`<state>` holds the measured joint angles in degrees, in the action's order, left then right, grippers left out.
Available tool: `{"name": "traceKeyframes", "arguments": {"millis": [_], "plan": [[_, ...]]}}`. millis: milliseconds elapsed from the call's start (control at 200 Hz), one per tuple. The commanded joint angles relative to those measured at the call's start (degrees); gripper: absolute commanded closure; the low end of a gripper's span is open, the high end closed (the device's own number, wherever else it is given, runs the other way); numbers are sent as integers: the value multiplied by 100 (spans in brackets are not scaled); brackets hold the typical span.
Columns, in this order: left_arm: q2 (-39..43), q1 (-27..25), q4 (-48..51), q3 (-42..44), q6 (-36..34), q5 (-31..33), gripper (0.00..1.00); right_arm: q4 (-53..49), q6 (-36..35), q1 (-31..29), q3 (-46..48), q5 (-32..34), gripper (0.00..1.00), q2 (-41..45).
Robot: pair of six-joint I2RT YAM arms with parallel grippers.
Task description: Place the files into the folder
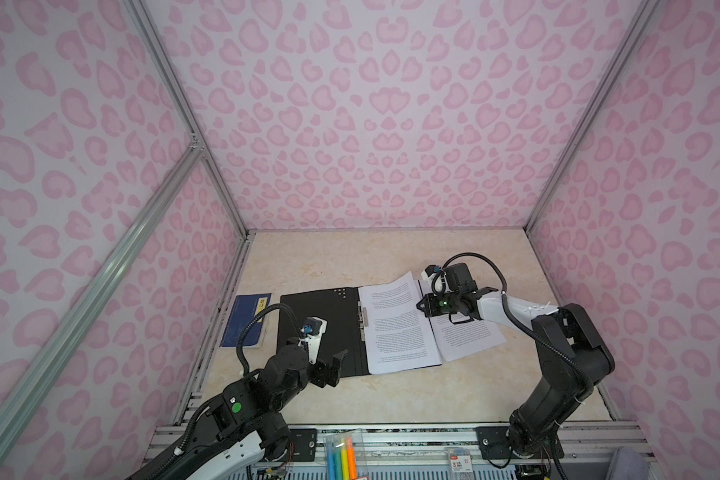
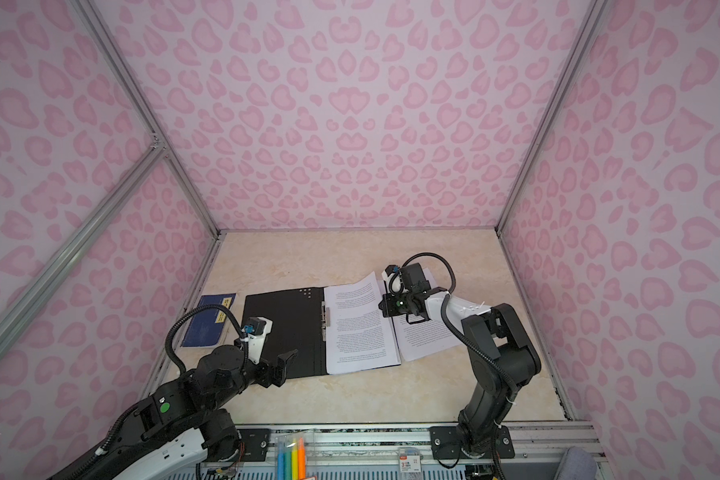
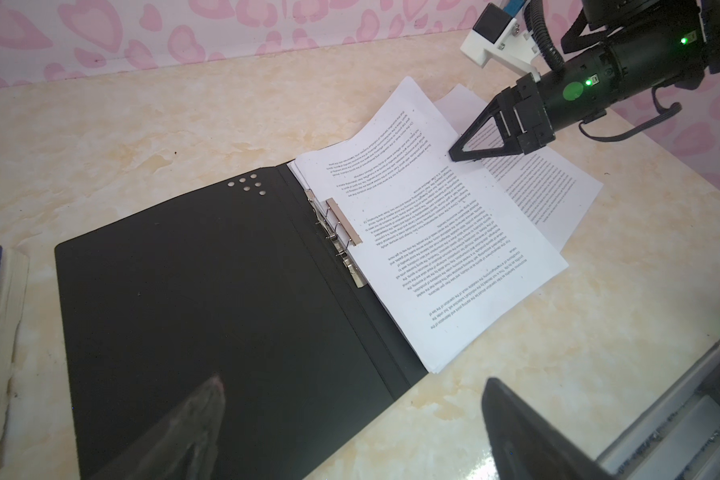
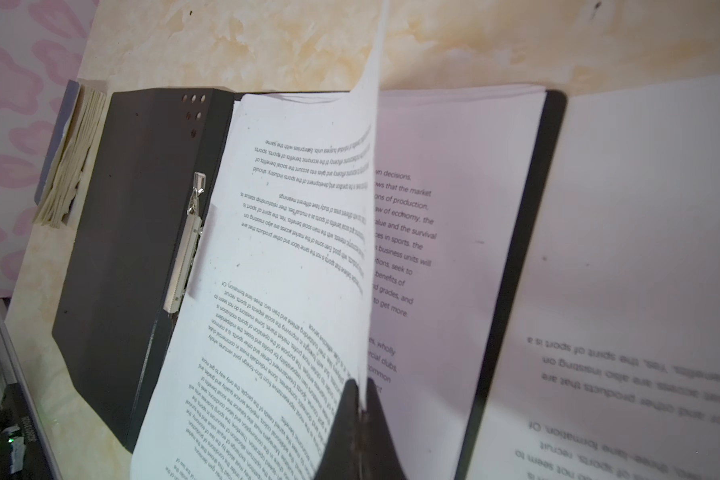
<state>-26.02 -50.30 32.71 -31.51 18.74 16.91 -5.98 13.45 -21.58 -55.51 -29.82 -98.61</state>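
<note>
Left arm (image 1: pixel 283 374) hovers, jaws spread, over folder (image 1: pixel 333 316); right arm (image 1: pixel 499 309) pinches raised sheet (image 1: pixel 391 320).

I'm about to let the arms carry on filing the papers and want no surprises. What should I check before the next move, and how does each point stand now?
1. Right pincer gripping a sheet by its edge: ok, shut on it.
2. Left pincer out of the way: ok, open and holding nothing, above the bare left flap of the folder.
3. Folder lying open and flat: ok.
4. Sheet edges tucked under the metal clip: cannot tell.
5. All papers inside: not ok, loose sheets lie outside, to the folder's right.
6. Blue booklet clear of the folder: ok, apart on its left.
</note>
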Motion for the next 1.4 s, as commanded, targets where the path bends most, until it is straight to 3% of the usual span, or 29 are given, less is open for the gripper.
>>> {"name": "traceKeyframes", "arguments": {"millis": [0,365,845,955,1205,1395], "plan": [[-13,1,-67,13,-20,6,2,-56,-76,13,16,38,100,-9],[-9,1,-67,12,-13,5,2,139,85,-1,-6,-82,100,-176],[33,-2,-68,13,-8,-3,2,264,220,-100,-3,-69,88,-267],[36,3,-65,13,-11,-1,2,249,245,-99,33,87,82,-213],[27,3,-65,13,44,6,2,107,408,79,92,677,47,-43],[-86,3,-142,-73,253,-15,2,-157,757,783,137,1393,29,293]]}}
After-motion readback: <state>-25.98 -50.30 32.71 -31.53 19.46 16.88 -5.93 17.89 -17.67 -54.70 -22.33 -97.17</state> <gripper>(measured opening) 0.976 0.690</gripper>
